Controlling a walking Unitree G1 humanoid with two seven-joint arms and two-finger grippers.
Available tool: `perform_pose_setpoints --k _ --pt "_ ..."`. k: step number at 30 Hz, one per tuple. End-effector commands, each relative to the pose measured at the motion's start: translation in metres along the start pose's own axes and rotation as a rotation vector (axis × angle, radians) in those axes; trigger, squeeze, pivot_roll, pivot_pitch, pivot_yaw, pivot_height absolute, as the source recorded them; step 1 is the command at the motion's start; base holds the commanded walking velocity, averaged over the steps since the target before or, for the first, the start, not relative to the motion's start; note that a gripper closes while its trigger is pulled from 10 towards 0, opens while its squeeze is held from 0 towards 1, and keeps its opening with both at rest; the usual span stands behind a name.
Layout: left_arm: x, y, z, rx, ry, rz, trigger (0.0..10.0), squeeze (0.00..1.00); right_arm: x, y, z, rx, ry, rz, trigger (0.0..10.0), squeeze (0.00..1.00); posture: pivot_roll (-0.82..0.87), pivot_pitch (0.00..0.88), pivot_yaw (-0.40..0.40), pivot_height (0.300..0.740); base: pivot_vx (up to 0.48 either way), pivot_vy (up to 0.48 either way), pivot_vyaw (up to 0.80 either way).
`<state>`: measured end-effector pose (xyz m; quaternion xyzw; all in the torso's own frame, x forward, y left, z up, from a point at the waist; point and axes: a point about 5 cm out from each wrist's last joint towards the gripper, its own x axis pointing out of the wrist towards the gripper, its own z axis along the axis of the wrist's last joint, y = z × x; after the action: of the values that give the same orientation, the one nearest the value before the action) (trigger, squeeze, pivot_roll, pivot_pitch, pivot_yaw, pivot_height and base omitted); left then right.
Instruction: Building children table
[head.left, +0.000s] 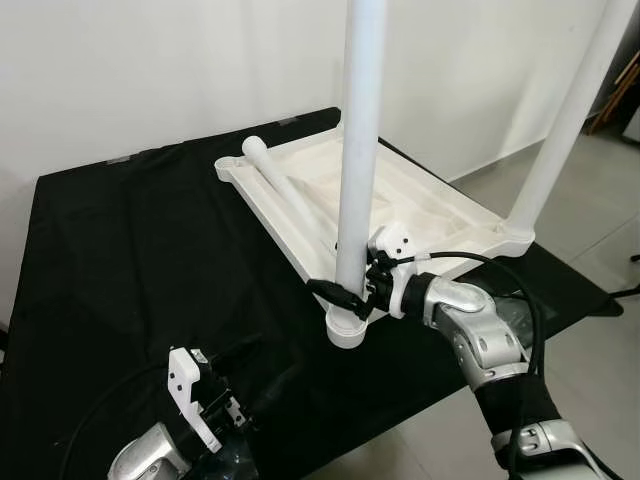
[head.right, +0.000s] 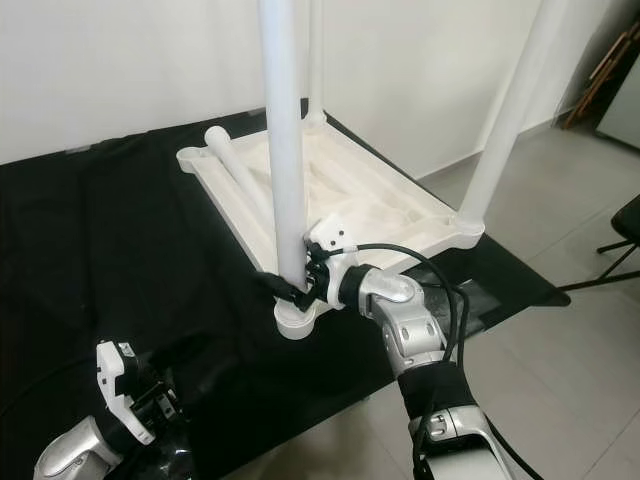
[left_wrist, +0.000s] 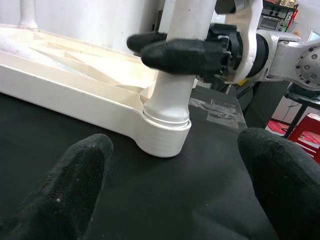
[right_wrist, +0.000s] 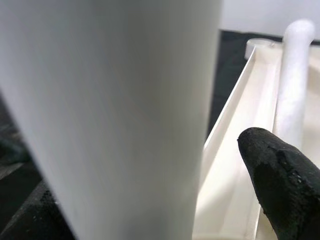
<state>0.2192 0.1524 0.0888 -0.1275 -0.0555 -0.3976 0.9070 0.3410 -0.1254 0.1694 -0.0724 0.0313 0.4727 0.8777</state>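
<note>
Right gripper (head.left: 352, 288) clamped on upright leg (head.left: 360, 150), just above corner socket (head.left: 347, 330); axis vertical. Left gripper (head.left: 225, 395) spread, empty, near, pointing at socket.

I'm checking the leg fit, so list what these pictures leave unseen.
- Top of the gripped leg: cut off by the upper edge in both eye views.
- Inside of the corner socket: hidden by the leg seated in it.
- Far finger of the right hand: behind the leg in the right wrist view.
- Tabletop face: turned down onto the black cloth.
</note>
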Motion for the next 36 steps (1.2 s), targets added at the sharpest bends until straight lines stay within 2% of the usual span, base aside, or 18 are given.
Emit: perform_pose_setpoints --k 1,2,3,9,11,13,16,17,18,20,21,27,28,29,30,32,33,36 --pt "-0.002 -0.001 -0.003 -0.007 0.005 0.014 10.0 0.00 -0.001 0.001 -0.003 0.022 -0.014 0.036 10.0 0.00 -0.05 0.088 0.006 0.740 0.000 0.000 0.00" --pt "-0.002 -0.001 -0.003 -0.007 0.005 0.014 10.0 0.00 -0.001 0.001 -0.003 0.022 -0.014 0.036 10.0 0.00 -0.05 0.088 0.006 0.740 0.000 0.000 0.00" --pt "-0.002 -0.002 -0.003 -0.007 0.005 0.015 10.0 0.00 0.000 0.005 -0.007 0.039 -0.015 0.060 0.0 0.00 -0.05 0.090 0.008 0.740 0.000 0.000 0.00" --pt "-0.003 -0.004 -0.002 -0.009 0.003 0.016 10.0 0.00 0.001 0.022 -0.027 0.072 0.005 0.059 0.0 0.00 -0.06 0.099 0.004 0.740 0.000 0.000 0.00" --pt "-0.004 -0.004 -0.001 -0.010 0.002 0.016 10.0 0.00 0.000 0.029 -0.034 0.093 0.015 -0.004 0.0 0.00 -0.06 0.106 0.002 0.740 0.000 0.000 0.00" --pt "-0.005 -0.005 -0.001 -0.012 0.001 0.017 10.0 0.00 0.000 0.041 -0.045 0.132 0.019 -0.177 0.0 0.00 -0.07 0.111 0.000 0.740 0.000 0.000 0.00" --pt "-0.005 -0.005 -0.001 -0.012 0.001 0.018 10.0 0.00 -0.001 0.045 -0.048 0.143 0.018 -0.249 0.0 0.00 -0.07 0.111 0.000 0.740 0.000 0.000 0.00" --pt "-0.005 -0.004 0.000 -0.013 0.001 0.017 10.0 0.00 -0.003 0.048 -0.053 0.135 0.032 -0.454 0.0 0.00 -0.08 0.114 0.003 0.740 0.000 0.000 0.00" --pt "-0.005 -0.004 0.000 -0.014 0.001 0.017 10.0 0.00 -0.002 0.063 -0.061 0.118 0.057 -0.529 0.0 0.00 -0.07 0.120 0.010 0.740 0.000 0.000 0.00" --pt "-0.005 -0.004 0.000 -0.014 0.001 0.017 10.0 0.00 -0.002 0.063 -0.061 0.118 0.057 -0.529 0.0 0.00 -0.07 0.120 0.010 0.740 0.000 0.000 0.00" --pt "-0.005 -0.004 0.000 -0.015 0.003 0.012 10.0 0.00 0.003 0.080 -0.067 0.125 0.078 -0.535 0.0 0.00 -0.07 0.114 0.015 0.740 0.000 0.000 0.00" --pt "-0.003 -0.002 0.000 -0.015 0.009 0.008 10.0 0.00 0.013 0.087 -0.065 0.134 0.075 -0.481 0.0 0.00 -0.07 0.101 0.014 0.740 0.000 0.000 0.00" --pt "-0.003 -0.001 -0.001 -0.014 0.008 0.012 10.0 0.00 0.013 0.082 -0.064 0.129 0.084 -0.488 3.0 0.00 -0.06 0.100 0.012 0.740 0.000 0.000 0.00" --pt "-0.003 -0.001 -0.001 -0.014 0.008 0.012 10.0 0.00 0.013 0.082 -0.064 0.129 0.084 -0.488 3.0 0.00 -0.06 0.100 0.012 0.740 0.000 0.000 0.00" --pt "-0.002 -0.001 -0.001 -0.010 0.003 0.020 10.0 0.00 0.013 0.076 -0.061 0.127 0.078 -0.474 10.0 0.00 -0.06 0.097 0.007 0.740 0.000 0.000 0.00" --pt "-0.002 -0.001 -0.001 -0.008 0.001 0.024 10.0 0.00 0.015 0.073 -0.055 0.129 0.054 -0.438 10.0 0.00 -0.05 0.094 0.006 0.740 0.000 0.000 0.00" --pt "-0.002 -0.001 -0.001 -0.007 0.000 0.025 10.0 0.00 0.016 0.070 -0.049 0.126 0.028 -0.397 10.0 1.00 -0.05 0.093 0.006 0.740 0.000 0.000 0.00" --pt "-0.001 -0.002 -0.001 -0.009 -0.001 0.024 10.0 0.00 0.016 0.065 -0.033 0.124 -0.041 -0.282 10.0 1.00 -0.05 0.090 0.001 0.740 0.000 0.000 0.00"
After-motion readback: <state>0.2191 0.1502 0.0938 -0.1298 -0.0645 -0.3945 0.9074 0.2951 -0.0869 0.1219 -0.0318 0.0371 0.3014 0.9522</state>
